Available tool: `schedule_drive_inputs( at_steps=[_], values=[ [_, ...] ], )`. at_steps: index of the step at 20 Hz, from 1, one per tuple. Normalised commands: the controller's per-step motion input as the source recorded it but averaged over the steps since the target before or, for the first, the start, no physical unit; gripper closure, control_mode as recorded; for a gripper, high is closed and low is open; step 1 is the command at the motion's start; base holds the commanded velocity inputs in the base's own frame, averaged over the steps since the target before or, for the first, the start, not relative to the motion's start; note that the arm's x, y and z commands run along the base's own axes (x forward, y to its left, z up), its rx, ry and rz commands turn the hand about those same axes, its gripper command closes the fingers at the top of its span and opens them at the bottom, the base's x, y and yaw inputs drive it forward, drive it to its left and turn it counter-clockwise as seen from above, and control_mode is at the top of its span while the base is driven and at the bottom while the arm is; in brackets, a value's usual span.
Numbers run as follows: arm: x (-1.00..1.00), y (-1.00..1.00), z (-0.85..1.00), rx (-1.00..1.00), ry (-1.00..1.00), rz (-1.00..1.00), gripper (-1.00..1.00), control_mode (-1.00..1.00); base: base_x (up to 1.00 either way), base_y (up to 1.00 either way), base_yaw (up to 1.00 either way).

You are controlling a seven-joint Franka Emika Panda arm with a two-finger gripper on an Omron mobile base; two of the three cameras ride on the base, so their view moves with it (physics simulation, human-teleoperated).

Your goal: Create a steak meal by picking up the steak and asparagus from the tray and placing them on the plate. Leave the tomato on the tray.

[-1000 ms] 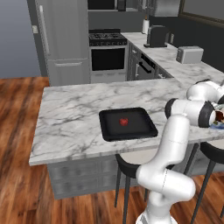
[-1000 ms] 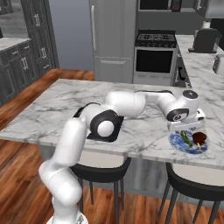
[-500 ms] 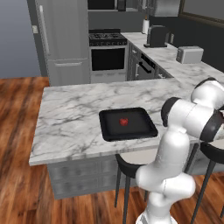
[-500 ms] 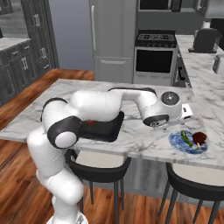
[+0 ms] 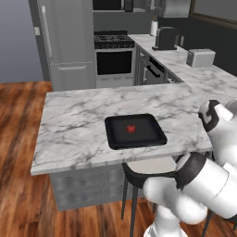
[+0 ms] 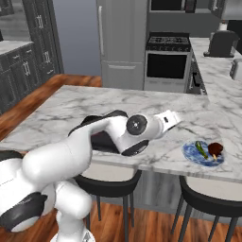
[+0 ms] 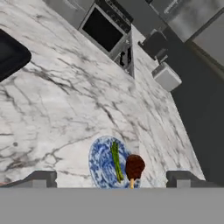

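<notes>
Steak point(image 7: 134, 166) and asparagus point(image 7: 116, 161) lie on the plate point(image 7: 100, 164), low centre; tomato point(image 5: 131, 128) sits mid-frame on the tray point(image 5: 152, 138). Gripper point(image 7: 111, 178) fingers spread, empty — withdraw upward, clear of the plate — nothing more to lift.

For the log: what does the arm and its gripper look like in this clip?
The arm is glossy white, built of fat rounded links with dark grey to black bands and round caps at the joints. No cables are visible. The gripper shows as two small dark grey squared finger tips in the hand view.
</notes>
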Motion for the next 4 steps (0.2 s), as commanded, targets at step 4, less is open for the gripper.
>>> schedule_drive_inputs(
  at_steps=[4],
  values=[
    [-0.17, 0.90, 0.89, -0.25, -0.12, 0.01, -1.00, -1.00, 0.00, 0.00, 0.00]
  ],
)
